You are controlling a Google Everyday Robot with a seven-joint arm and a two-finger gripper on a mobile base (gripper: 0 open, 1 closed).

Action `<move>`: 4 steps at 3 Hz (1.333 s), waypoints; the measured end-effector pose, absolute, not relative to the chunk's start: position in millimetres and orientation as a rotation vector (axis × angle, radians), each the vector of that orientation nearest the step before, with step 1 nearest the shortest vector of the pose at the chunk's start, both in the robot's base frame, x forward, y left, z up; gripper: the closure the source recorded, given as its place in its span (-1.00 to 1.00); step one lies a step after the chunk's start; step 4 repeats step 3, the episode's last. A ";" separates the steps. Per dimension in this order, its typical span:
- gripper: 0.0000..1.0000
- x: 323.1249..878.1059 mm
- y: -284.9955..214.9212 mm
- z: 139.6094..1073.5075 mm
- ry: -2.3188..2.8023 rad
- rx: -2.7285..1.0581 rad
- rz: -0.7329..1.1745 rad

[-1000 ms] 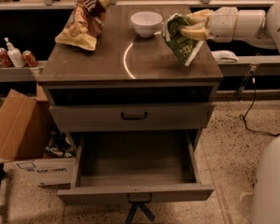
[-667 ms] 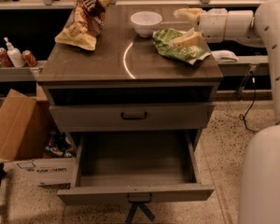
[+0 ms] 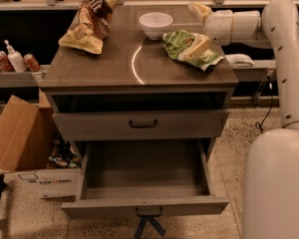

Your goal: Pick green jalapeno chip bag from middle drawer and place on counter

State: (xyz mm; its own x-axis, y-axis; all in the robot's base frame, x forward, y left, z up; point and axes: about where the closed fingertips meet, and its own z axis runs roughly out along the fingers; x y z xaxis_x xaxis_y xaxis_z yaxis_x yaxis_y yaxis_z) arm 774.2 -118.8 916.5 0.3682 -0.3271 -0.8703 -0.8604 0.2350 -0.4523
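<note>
Filling right edge: robot arm (image 3: 284, 59), white, base bulk at lower right, forearm reaching left over the cabinet's back-right corner.
counter (image 3: 114, 63): grey-brown wood-grain top, glossy, thin curved reflection mid-surface.
middle drawer (image 3: 144, 176): pulled open under the cabinet, flat floor and low side walls in view, small dark handle on its front panel.
cardboard box (image 3: 15, 138): on the floor left of the cabinet, flaps open.
upper drawer front (image 3: 89, 126): closed, dark bar handle, directly above the open drawer.
green jalapeno chip bag (image 3: 192, 49): lying crumpled on the counter, right side, near the right edge, just right of and in front of the bowl.
brown-and-yellow chip bag (image 3: 89, 24): back-left of the counter, well apart from the green one.
white bowl (image 3: 156, 24): upright, back centre, between the two bags.
gripper (image 3: 199, 9): over the counter's back-right, nearer finger above the green bag. Apart or together: apart.
bottle (image 3: 14, 59): low shelf at left, between two red cans.
</note>
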 end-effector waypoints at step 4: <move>-1.00 741.2 -183.9 970.8 1.159 -1.249 0.378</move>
